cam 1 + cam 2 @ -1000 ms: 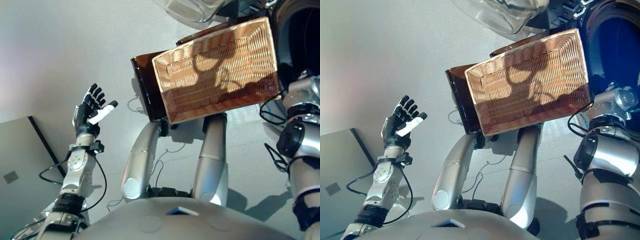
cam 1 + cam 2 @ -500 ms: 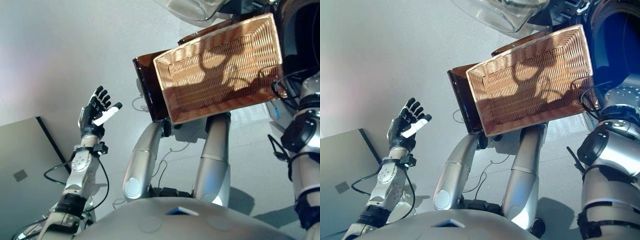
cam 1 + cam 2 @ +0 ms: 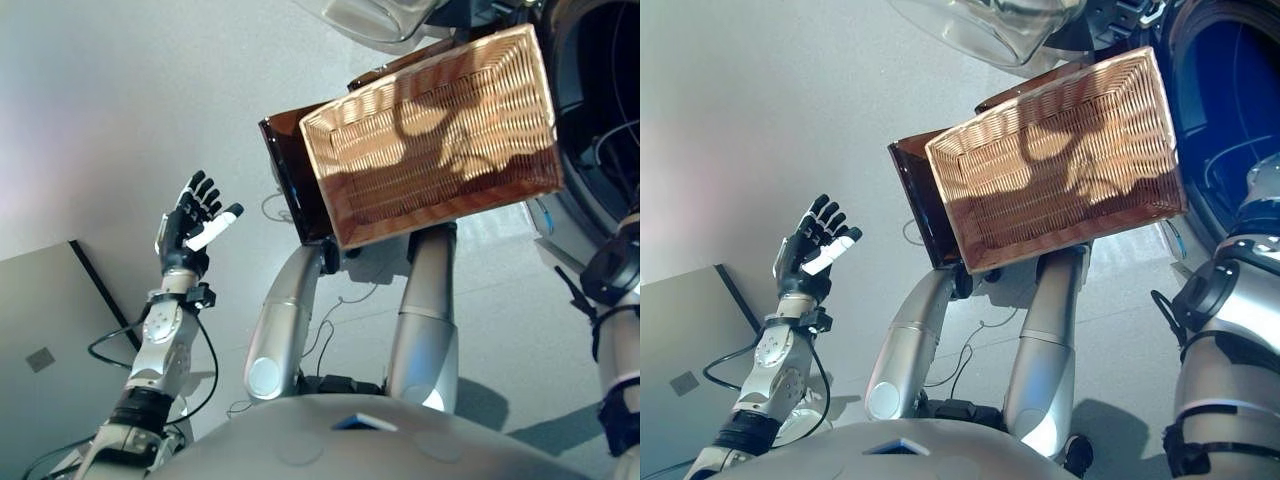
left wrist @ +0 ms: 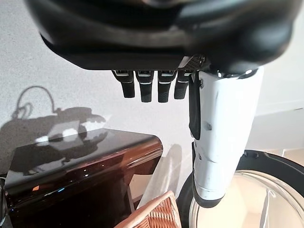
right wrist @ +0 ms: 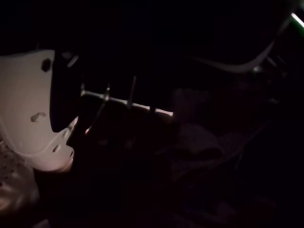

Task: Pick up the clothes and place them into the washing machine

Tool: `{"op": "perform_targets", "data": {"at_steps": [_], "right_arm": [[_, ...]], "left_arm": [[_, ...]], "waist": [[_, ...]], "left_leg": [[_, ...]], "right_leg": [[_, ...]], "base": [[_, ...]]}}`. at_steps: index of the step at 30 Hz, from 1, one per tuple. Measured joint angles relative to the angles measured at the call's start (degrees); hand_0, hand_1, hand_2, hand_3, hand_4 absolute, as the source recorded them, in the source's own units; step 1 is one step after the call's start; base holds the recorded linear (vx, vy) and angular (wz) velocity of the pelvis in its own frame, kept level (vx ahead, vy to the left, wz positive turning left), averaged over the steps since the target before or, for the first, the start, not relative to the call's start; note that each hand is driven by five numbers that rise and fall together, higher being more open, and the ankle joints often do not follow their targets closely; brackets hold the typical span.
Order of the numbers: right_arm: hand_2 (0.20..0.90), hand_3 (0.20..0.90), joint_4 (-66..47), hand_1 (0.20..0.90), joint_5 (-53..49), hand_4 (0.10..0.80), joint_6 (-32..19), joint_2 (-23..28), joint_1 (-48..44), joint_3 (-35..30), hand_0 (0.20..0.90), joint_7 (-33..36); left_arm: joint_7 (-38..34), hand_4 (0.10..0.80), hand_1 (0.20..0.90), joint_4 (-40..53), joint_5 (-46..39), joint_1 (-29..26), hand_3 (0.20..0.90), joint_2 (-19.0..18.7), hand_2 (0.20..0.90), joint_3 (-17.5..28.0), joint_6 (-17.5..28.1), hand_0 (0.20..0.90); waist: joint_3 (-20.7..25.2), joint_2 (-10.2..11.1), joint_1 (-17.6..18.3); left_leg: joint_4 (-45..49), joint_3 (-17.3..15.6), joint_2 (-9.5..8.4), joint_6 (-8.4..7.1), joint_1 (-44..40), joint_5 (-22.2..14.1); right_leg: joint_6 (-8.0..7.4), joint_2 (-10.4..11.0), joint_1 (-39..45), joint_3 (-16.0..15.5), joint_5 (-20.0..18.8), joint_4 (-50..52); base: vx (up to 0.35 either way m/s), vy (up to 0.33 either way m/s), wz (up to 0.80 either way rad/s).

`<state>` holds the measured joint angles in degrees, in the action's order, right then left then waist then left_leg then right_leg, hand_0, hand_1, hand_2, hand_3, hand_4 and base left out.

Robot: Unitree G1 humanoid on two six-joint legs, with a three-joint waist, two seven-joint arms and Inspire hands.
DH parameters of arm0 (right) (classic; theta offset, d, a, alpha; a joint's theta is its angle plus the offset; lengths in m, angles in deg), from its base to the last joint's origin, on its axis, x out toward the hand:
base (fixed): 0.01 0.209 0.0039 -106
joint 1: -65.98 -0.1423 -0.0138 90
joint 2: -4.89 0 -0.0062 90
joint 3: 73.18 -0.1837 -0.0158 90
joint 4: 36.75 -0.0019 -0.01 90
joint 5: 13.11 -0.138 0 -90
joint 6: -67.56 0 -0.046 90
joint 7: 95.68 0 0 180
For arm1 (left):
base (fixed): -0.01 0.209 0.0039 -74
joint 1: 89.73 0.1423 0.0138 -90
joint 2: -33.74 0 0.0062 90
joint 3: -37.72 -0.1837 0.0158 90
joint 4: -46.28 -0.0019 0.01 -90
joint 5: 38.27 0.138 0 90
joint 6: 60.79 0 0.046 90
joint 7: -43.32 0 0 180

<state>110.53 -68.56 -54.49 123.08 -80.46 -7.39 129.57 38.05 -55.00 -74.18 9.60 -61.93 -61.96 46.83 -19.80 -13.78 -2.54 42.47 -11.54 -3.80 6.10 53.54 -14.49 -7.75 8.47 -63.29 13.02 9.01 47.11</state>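
The wicker basket (image 3: 430, 130) lies empty on a dark brown stand (image 3: 285, 170). No clothes show in either eye view. The washing machine's dark drum opening (image 3: 1230, 100) is at the upper right, and my right arm (image 3: 1230, 290) reaches up into it, hiding the hand there. The right wrist view is almost black. Only the right hand's white thumb cover (image 5: 33, 109) and dim folds that may be cloth (image 5: 199, 142) show. My left hand (image 3: 185, 225) is raised at the left, open and holding nothing, its white-covered thumb (image 4: 223, 137) straight.
The machine's glass door (image 3: 380, 15) hangs open above the basket's far edge. A grey panel (image 3: 40, 340) lies on the floor at the lower left, under my left arm. Pale floor stretches between the left hand and the stand.
My right arm has gone up and farther into the drum, so its cable no longer reaches the basket's right end. The left hand shifted slightly, then stayed open.
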Motion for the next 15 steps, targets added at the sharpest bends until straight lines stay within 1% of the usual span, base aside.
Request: {"op": "perform_targets", "data": {"at_steps": [2,10,11,12,15], "right_arm": [[0.200,0.200,0.0,0.200,0.5,0.300,1.1,-0.1,0.0,0.0,0.200,0.0],[0.200,0.200,1.1,0.200,0.5,0.300,2.2,-0.2,0.1,0.0,0.200,-0.2],[0.801,0.801,1.3,0.801,0.5,0.729,2.2,-0.2,0.1,0.0,0.801,-0.3],[0.900,0.900,1.6,0.900,0.5,0.800,2.2,-0.2,0.1,0.1,0.900,-0.4],[0.900,0.900,3.2,0.900,0.5,0.800,2.8,-0.1,0.1,0.1,0.900,-0.7]], "left_arm": [[0.0,0.800,0.900,0.0,0.0,0.0,0.900,0.0,0.900,0.0,0.1,0.900],[0.3,0.800,0.900,0.0,0.0,0.0,0.900,0.0,0.900,0.1,0.1,0.900],[0.3,0.800,0.900,0.0,0.0,0.0,0.900,0.0,0.900,0.1,0.1,0.900],[0.3,0.800,0.900,0.0,0.0,0.0,0.900,0.0,0.900,0.2,0.1,0.900],[0.4,0.800,0.900,0.0,0.0,0.0,0.900,0.0,0.900,0.2,0.2,0.900]], "waist": [[0.0,0.0,0.0],[0.0,0.0,-0.2],[0.0,0.0,-0.2],[0.0,0.1,-0.2],[0.1,0.1,-0.1]], "left_leg": [[0.5,0.0,0.08,0.05,0.0,-0.2],[1.4,0.2,0.16,0.16,0.0,-0.3],[1.4,0.2,0.16,0.18,0.0,-0.3],[1.4,0.2,0.16,0.19,0.0,-0.3],[1.5,0.4,0.22,0.18,0.0,-0.3]], "right_leg": [[0.02,0.0,0.0,0.0,0.0,0.5],[0.35,-0.1,0.4,0.0,0.2,0.6],[0.35,-0.1,0.5,0.0,0.2,0.6],[0.34,-0.1,0.5,0.0,0.2,0.6],[0.12,-0.1,0.6,-0.2,0.1,0.5]], "base": [[0.000,0.000,0.00],[0.000,0.000,0.00],[0.000,0.000,0.00],[0.000,0.000,0.00],[0.000,0.000,0.00]]}}
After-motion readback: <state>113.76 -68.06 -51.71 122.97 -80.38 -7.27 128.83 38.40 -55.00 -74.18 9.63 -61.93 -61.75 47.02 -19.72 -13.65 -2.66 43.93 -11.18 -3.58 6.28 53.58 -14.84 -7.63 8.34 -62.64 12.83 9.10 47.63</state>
